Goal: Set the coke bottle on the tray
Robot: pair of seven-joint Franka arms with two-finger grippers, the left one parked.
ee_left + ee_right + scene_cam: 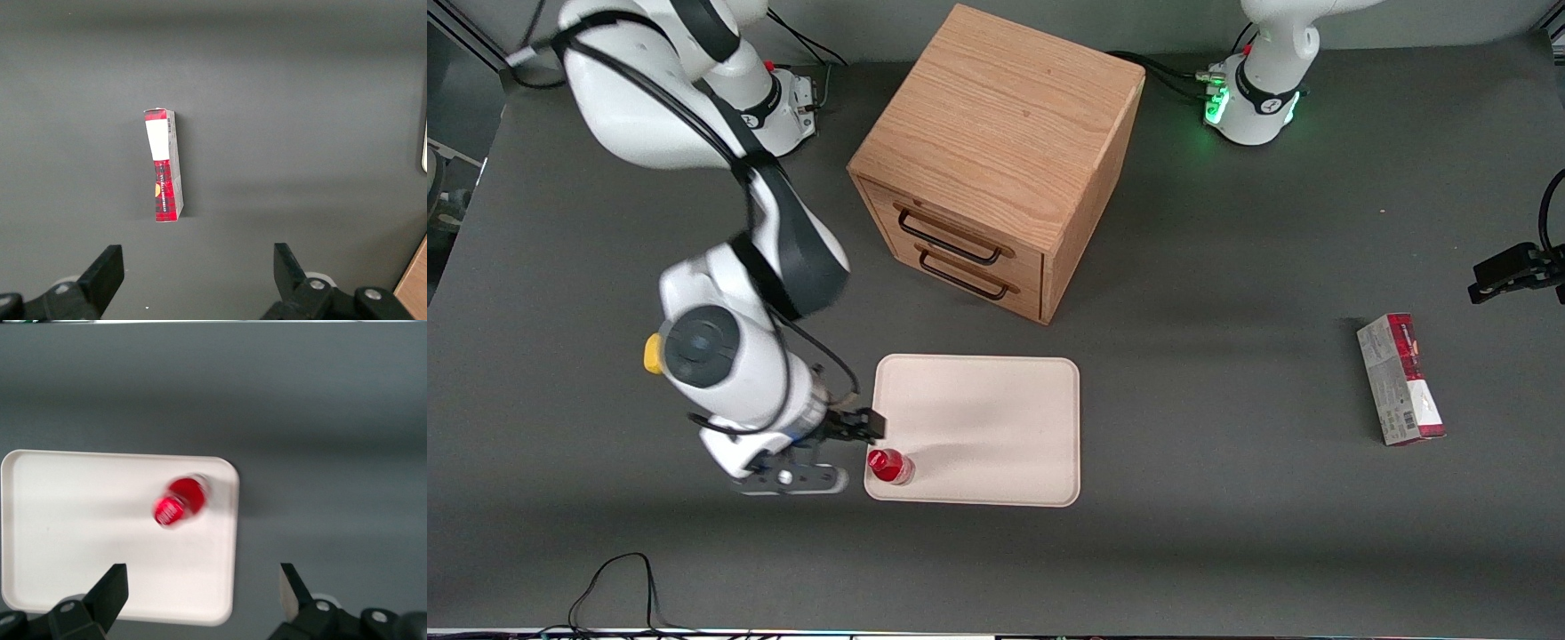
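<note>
The coke bottle [889, 466], small and red with a red cap, stands upright on the pale cream tray [996, 418], at the tray's corner nearest the front camera and toward the working arm's end. My right gripper [847, 444] is open and empty, close beside the bottle at that tray corner and raised above it. In the right wrist view the bottle [179, 501] is seen cap-on, standing on the tray [80, 520]. The gripper [200, 577] has its jaws spread wide, apart from the bottle, one finger over the tray and one over the table.
A wooden drawer cabinet [996, 151] with two drawers stands farther from the front camera than the tray. A red-and-grey carton [1400, 378] lies toward the parked arm's end of the table; it also shows in the left wrist view [164, 167].
</note>
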